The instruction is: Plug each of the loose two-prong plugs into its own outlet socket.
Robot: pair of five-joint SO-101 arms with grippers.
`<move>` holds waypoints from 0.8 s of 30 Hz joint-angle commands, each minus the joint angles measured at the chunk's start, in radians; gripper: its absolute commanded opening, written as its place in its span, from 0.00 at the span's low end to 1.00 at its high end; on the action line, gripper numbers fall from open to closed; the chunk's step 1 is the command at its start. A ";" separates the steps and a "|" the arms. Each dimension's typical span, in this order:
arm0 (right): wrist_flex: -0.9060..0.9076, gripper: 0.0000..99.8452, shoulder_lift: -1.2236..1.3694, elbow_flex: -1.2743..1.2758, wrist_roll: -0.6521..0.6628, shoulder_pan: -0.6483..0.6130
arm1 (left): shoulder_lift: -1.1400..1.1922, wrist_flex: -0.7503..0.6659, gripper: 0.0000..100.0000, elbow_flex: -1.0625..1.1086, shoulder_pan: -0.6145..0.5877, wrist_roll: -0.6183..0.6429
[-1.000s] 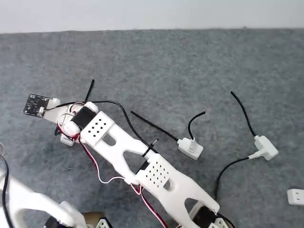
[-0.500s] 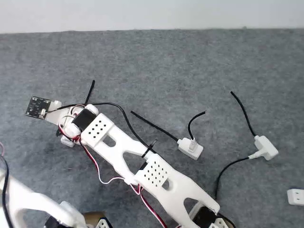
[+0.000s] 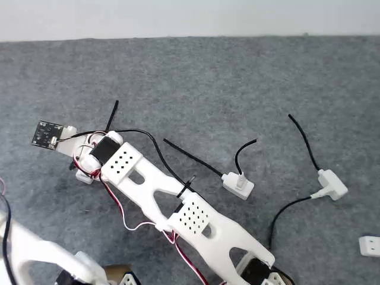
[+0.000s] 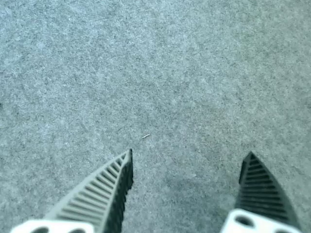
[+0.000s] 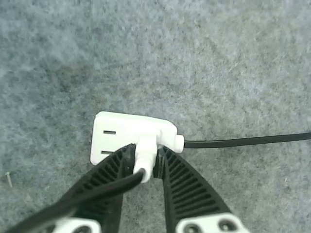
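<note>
My right gripper (image 5: 146,152) is shut on a small white two-prong plug (image 5: 146,144), whose black cord runs back between the fingers. The plug sits against a white outlet socket block (image 5: 119,133); its prongs are hidden, and two open slots show beside it. In the high view this arm stretches to the left, with its gripper (image 3: 82,171) under the wrist. A second plug stands in a white socket (image 3: 238,184) mid-table, and a third plug and socket (image 3: 331,184) lie to the right. My left gripper (image 4: 189,154) is open over bare carpet.
Grey carpet covers the table. A lone white socket block (image 3: 369,244) lies at the right edge. Black cords (image 3: 190,155) trail from the sockets across the middle. A short black cord end (image 3: 113,111) lies beyond the right wrist. The left arm (image 3: 29,252) sits at the near left corner.
The right arm's wrist has lowered a little, still holding the plug. The other plugs and sockets have not moved.
</note>
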 commanded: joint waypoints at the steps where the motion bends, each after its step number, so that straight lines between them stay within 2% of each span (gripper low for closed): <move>1: -0.005 0.02 -0.005 -0.015 -0.009 -0.018 | -0.003 -0.023 0.35 -0.007 0.006 0.011; 4: 0.007 0.10 -0.012 -0.025 -0.009 -0.002 | -0.003 -0.023 0.35 -0.007 0.006 0.011; 9: 0.104 0.29 -0.041 -0.123 -0.043 0.016 | -0.002 -0.046 0.35 -0.007 0.003 0.011; 14: 0.225 0.32 -0.110 -0.305 -0.037 0.053 | -0.006 -0.075 0.35 -0.015 0.017 0.011; 18: 0.297 0.32 -0.266 -0.373 -0.037 0.148 | -0.041 -0.101 0.35 -0.108 0.115 0.011; 20: 0.338 0.32 -0.386 -0.365 -0.037 0.222 | -0.083 -0.100 0.35 -0.176 0.213 0.011; 24: 0.466 0.32 -0.621 -0.371 -0.044 0.358 | -0.230 0.060 0.35 -0.355 0.477 0.005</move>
